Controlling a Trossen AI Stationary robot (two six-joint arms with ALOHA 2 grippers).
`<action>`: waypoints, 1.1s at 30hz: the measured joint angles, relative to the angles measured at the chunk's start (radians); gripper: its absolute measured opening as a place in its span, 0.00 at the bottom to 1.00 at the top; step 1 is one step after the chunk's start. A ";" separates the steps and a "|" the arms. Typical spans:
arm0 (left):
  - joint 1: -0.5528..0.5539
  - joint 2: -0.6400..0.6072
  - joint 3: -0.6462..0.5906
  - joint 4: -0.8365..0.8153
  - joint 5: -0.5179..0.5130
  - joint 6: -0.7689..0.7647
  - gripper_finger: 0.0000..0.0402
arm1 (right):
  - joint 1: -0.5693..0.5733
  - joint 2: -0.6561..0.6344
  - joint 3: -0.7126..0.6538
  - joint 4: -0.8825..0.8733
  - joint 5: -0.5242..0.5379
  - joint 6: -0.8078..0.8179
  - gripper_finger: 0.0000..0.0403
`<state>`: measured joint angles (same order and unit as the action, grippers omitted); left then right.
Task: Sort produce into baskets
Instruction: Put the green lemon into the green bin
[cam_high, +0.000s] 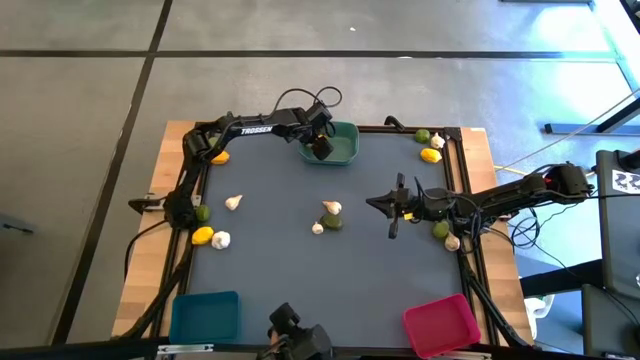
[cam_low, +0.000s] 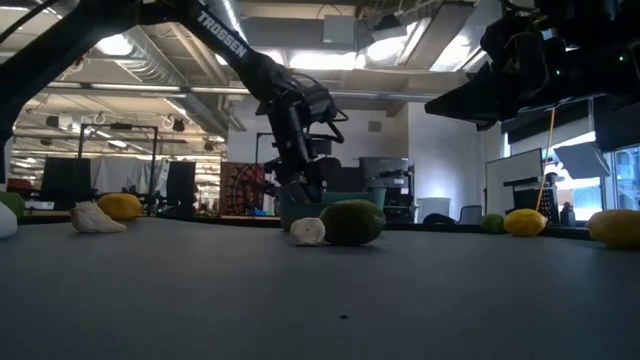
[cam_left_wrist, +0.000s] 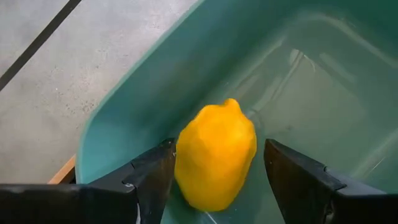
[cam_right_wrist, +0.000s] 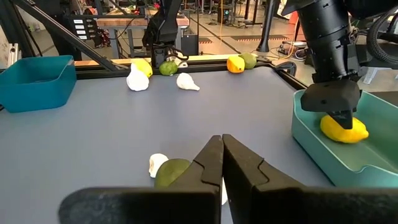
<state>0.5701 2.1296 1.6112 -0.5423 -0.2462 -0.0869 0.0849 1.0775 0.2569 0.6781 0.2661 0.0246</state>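
A: Which step is this?
B: The drop-off, I'd say. The left gripper (cam_left_wrist: 214, 180) hangs in the teal basket (cam_high: 345, 150) at the table's far edge, jaws parted beside a lemon (cam_left_wrist: 216, 155) resting inside.
A: And the right gripper (cam_right_wrist: 222, 163)?
B: Jaws closed, empty, mid-table near a lime (cam_right_wrist: 174, 172). Next move: lift clear, fetch another piece.

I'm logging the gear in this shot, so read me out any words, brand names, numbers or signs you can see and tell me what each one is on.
"TROSSEN": white letters on the left arm, readable in the high view and again in the low view.
Patterned marker on the equipment at the table's right: no letters or numbers legible.
No print shows on the baskets or produce.
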 joint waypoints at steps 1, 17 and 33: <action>0.000 -0.001 0.000 -0.005 0.000 0.005 0.60 | 0.000 0.000 0.000 0.000 0.000 0.000 0.02; -0.012 -0.274 0.000 -0.216 0.003 0.066 0.60 | 0.000 0.000 0.000 0.001 0.002 0.023 0.02; -0.005 -0.553 0.000 -0.528 -0.013 0.067 0.60 | 0.000 0.000 0.000 -0.025 0.005 0.023 0.02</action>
<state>0.5648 1.5768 1.6112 -1.0707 -0.2596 -0.0200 0.0845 1.0779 0.2565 0.6529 0.2707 0.0471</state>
